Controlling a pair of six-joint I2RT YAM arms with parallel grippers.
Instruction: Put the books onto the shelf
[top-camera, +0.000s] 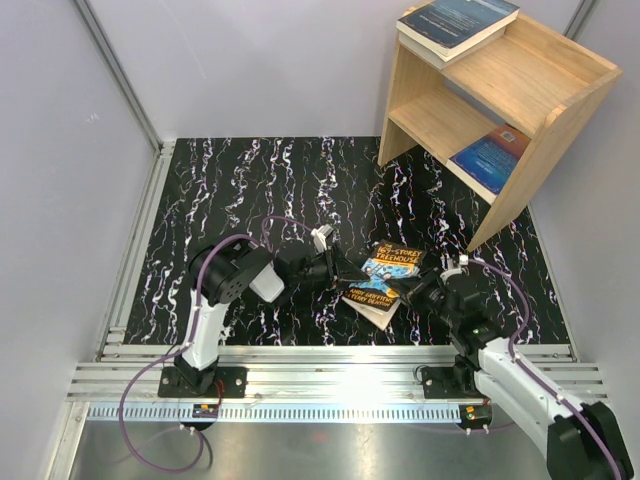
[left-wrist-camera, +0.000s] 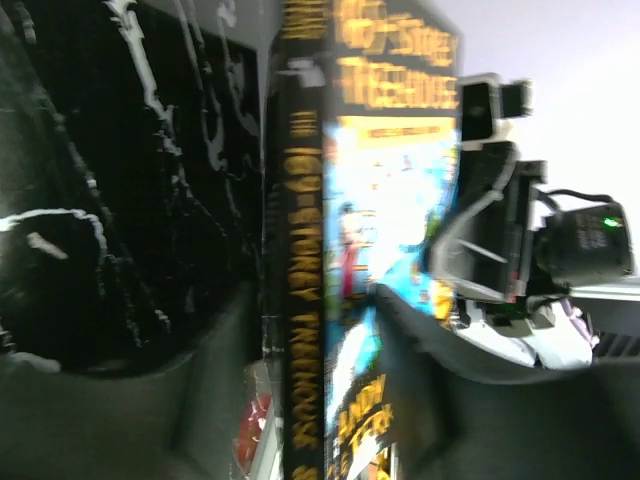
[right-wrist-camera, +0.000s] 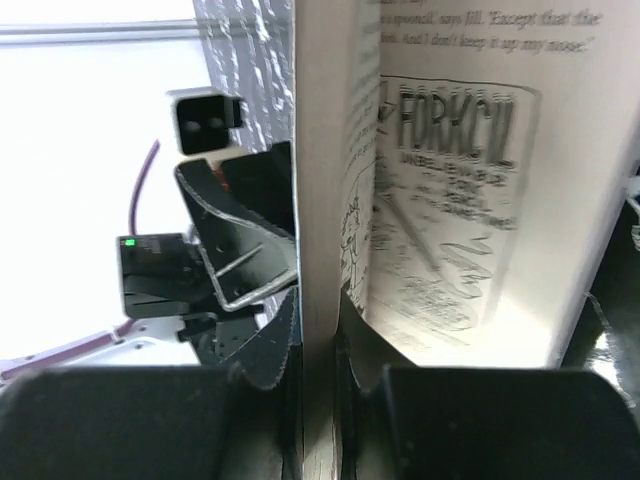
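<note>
Right gripper (right-wrist-camera: 318, 335) pinches the Treehouse book (top-camera: 390, 268); left gripper (left-wrist-camera: 310, 320) straddles it, grip unclear.

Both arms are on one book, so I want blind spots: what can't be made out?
- Top view: whether the left gripper grips the Treehouse book, too small to tell.
- Left wrist: red thing beside the book, blurred and half hidden by it.
- Right wrist: the book's pages hide most of the table.

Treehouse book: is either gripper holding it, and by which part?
Right gripper pinches the Treehouse book by a thin sheaf of pages. Left gripper straddles its spine; grip unclear.
</note>
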